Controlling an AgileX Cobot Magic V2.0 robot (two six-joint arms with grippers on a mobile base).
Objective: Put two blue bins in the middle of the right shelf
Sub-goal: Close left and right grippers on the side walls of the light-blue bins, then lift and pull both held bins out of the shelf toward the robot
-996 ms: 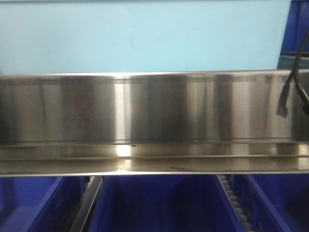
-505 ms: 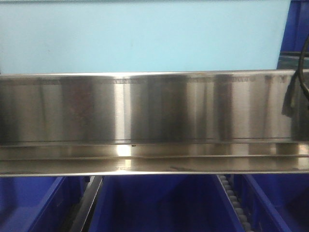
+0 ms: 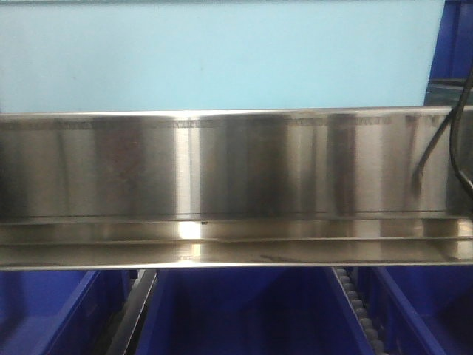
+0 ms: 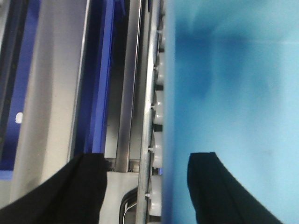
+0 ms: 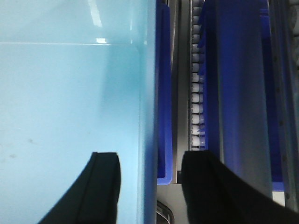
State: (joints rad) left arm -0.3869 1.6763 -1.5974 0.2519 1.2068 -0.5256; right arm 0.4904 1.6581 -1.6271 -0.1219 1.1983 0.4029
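Note:
A pale blue bin (image 3: 222, 55) stands on the right shelf middle tier, behind its mirror-like steel front rail (image 3: 222, 163). In the left wrist view my left gripper (image 4: 147, 156) is open. Its black fingers straddle the bin's left wall (image 4: 168, 93), one inside the bin (image 4: 233, 93) and one outside, both apart from the wall. In the right wrist view my right gripper (image 5: 150, 154) is also open and straddles the bin's right wall (image 5: 147, 93), with a gap on each side. The bin's inside (image 5: 70, 93) shows nothing in it.
Dark blue bins (image 3: 244, 310) sit on the tier below, between roller tracks (image 3: 358, 303). A black cable (image 3: 436, 148) hangs at the right in front of the rail. White rollers (image 4: 159, 112) run beside the bin's left wall. Another dark blue bin (image 5: 233, 70) and rollers (image 5: 196, 84) flank its right.
The black cable at the right of the front view has swung and its end shifted. The pale blue bin and the steel rail have not moved.

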